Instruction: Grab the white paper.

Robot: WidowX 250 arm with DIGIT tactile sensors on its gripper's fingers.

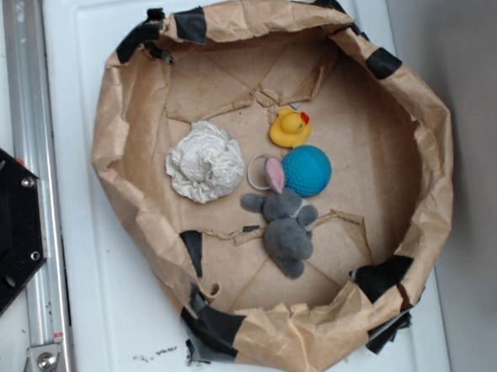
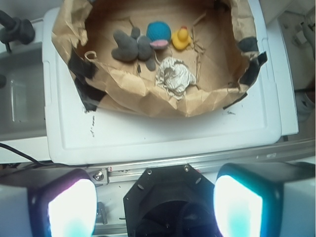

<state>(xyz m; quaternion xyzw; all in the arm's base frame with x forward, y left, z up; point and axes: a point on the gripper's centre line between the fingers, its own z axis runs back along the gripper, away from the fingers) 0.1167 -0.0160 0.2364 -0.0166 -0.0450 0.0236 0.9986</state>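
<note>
The white paper [image 1: 203,162] lies on the floor of the brown paper bowl [image 1: 437,166], near its wall and apart from the bunny [image 1: 283,222], blue ball [image 1: 307,171] and duck [image 1: 290,129], so there is free room around it for a grasp. The hand [image 2: 154,205] is wide open and holds nothing, well back from the bowl over the edge of the white worktop [image 2: 163,133], probably because the approach has not begun.

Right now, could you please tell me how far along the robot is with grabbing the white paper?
Nothing looks done yet. The white paper lies untouched on the floor of the brown paper bowl, left of the grey bunny, blue ball and yellow duck. The claw is open, well back from the bowl, holding nothing. Approaching, lowering and closing on the paper all remain.
</note>
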